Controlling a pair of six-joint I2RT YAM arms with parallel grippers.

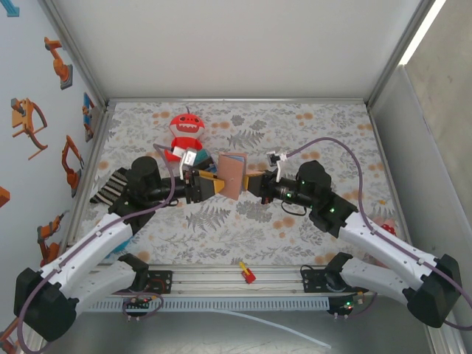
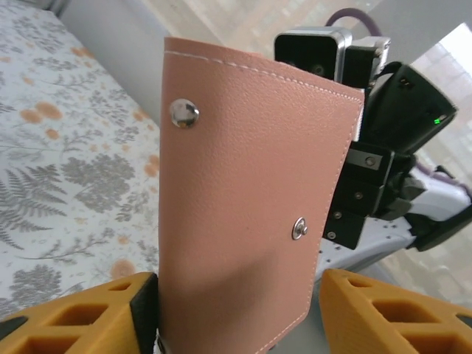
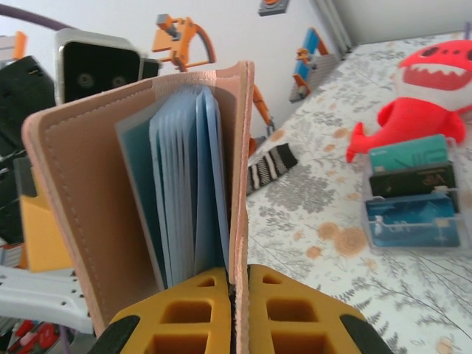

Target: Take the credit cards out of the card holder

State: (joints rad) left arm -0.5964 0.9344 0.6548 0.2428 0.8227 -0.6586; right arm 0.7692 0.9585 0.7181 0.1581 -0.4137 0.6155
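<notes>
The tan card holder (image 1: 231,175) hangs upright above the mat's middle, held between both arms. In the left wrist view its outer face (image 2: 251,192) shows two metal snaps. My left gripper (image 2: 240,295) spans its width, with one pad against one edge and the other finger (image 2: 383,310) right at the opposite edge. My right gripper (image 3: 240,276) is shut on the edge of one cover (image 3: 243,169), which stands pulled away from the other cover (image 3: 81,214). Between the covers fan several pale blue pockets (image 3: 184,184). No separate card can be made out in them.
A red plush toy (image 1: 186,133) sits behind the holder. Beside it a clear stack of teal, black and blue cards (image 3: 413,195) lies on the floral mat (image 1: 310,125). A black-and-white striped cloth (image 1: 110,188) lies at the left. A small red-and-yellow piece (image 1: 246,274) rests on the front rail.
</notes>
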